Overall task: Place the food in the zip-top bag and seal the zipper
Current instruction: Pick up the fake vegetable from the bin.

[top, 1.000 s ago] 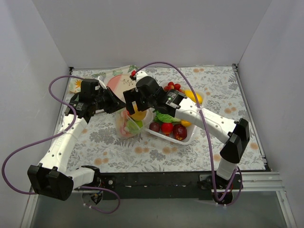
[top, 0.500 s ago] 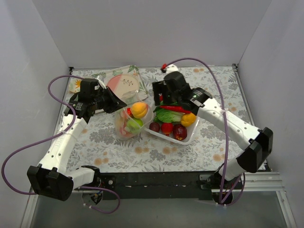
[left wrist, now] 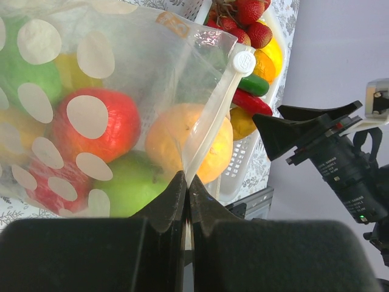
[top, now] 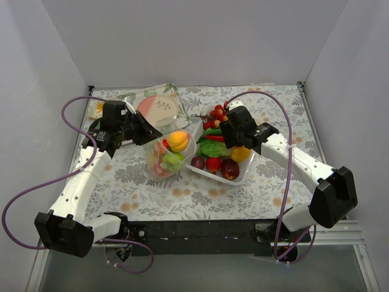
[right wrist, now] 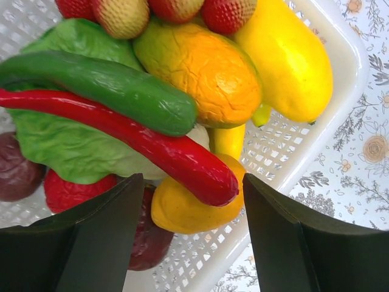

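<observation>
The dotted zip-top bag lies left of the white tray, with an orange fruit, a green one and red ones inside; it fills the left wrist view. My left gripper is shut on the bag's zipper strip and holds the mouth up. My right gripper is open over the tray's food, its jaws either side of a red chili and a yellow fruit. A green cucumber, lettuce and an orange fruit lie beside them.
A round pink-and-white plate lies behind the bag. The tray also holds strawberries and dark red fruits. White walls close in the floral cloth on three sides. The black front rail runs along the near edge.
My right gripper has left the bag's mouth and moved right over the tray. The left gripper has stayed put on the bag.
</observation>
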Controlling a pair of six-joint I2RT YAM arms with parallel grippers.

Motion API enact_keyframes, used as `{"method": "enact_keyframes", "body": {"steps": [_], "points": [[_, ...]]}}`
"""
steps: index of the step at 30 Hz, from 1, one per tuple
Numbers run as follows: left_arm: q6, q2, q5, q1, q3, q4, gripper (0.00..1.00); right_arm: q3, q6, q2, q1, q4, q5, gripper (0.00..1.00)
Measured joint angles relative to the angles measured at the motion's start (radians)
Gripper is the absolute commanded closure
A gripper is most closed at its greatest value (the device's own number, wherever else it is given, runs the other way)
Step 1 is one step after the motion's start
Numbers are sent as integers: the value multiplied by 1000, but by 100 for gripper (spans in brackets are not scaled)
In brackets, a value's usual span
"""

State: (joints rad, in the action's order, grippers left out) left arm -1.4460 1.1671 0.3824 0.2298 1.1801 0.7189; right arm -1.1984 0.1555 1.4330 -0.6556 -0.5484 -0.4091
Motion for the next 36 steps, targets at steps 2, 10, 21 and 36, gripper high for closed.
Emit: {"method": "enact_keyframes", "body": {"steps": [2,10,21,36], "points": [[0,0,0,0,0,0,100,18,-13,0,8,2,0,22],[2,0,0,0,0,0,100,69,-59,0,31,35,5,22],[2,0,0,0,8,8,100,117,-93,0,66,124,82,33],[2,2,0,0,12,11,100,150,-103,-64,100,156,187,66]]}}
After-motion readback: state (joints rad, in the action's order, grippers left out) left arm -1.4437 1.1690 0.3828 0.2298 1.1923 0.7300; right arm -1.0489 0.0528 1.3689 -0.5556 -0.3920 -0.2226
